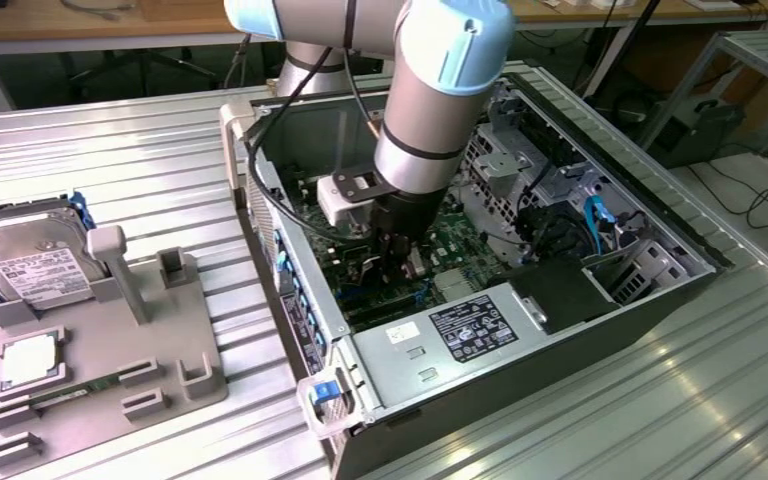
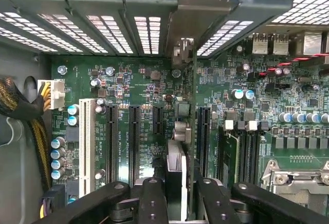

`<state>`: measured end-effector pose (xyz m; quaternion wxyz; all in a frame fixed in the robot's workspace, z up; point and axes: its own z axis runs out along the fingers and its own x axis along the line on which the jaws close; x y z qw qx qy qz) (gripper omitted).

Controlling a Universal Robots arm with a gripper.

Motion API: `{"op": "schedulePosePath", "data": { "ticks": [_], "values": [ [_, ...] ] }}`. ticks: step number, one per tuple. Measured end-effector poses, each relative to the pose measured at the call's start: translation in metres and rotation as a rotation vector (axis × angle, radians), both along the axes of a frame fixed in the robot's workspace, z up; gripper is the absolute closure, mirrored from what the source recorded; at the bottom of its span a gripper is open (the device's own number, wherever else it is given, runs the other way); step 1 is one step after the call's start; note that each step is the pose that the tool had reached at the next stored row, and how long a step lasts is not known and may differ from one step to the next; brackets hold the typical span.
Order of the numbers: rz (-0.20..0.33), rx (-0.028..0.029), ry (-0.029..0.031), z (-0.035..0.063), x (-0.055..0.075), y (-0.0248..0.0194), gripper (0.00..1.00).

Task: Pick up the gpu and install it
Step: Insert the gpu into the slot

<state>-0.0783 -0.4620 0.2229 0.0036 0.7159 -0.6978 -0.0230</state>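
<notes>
A ribbed metal table carries an open PC case and a grey tray. In the case lies the motherboard; the tray holds a hard drive. The gripper, deep in the case, clamps the gpu edge-on above a slot. Slight misalignment could jam the card's edge or bend its bracket.

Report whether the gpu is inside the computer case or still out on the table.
Inside: the gpu stands edge-on over the motherboard slots, held in the end effector.
</notes>
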Motion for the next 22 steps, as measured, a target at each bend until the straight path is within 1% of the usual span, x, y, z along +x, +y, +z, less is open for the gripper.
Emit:
{"op": "schedulePosePath", "data": {
  "ticks": [1, 2, 3, 4, 6, 7, 9, 10, 11, 12, 13, 14, 15, 17, 18, 22],
  "values": [
    [0.000, 0.0028, -0.0011, -0.0007, 0.000, 0.0004, 0.72],
    [0.000, 0.0011, -0.0005, 0.0003, 0.000, 0.0005, 0.71],
    [0.000, 0.0007, -0.0003, 0.0030, 0.000, 0.0004, 0.65],
    [0.000, 0.0004, -0.0002, 0.0111, 0.000, 0.0005, 0.65],
    [0.000, 0.0000, 0.0000, 0.0316, 0.000, 0.0006, 0.65],
    [0.000, -0.0001, 0.0000, 0.0402, 0.000, 0.0007, 0.65],
    [0.000, 0.0000, 0.0000, 0.0512, 0.000, 0.0008, 0.65],
    [0.000, 0.0001, -0.0001, 0.0583, 0.000, 0.0008, 0.65],
    [0.000, -0.0002, 0.0000, 0.0707, 0.001, 0.0008, 0.65],
    [0.000, -0.0007, -0.0001, 0.0741, 0.001, 0.0009, 0.65],
    [0.000, -0.0009, -0.0001, 0.0741, 0.001, 0.0009, 0.65],
    [0.000, -0.0010, 0.0000, 0.0742, 0.001, 0.0009, 0.73],
    [0.000, -0.0010, -0.0001, 0.0742, 0.001, 0.0009, 0.73],
    [0.000, -0.0010, -0.0001, 0.0742, 0.001, 0.0009, 0.85],
    [0.000, -0.0011, -0.0001, 0.0742, 0.001, 0.0009, 0.89],
    [0.000, -0.0010, -0.0001, 0.0742, 0.001, 0.0009, 0.89]
  ]
}}
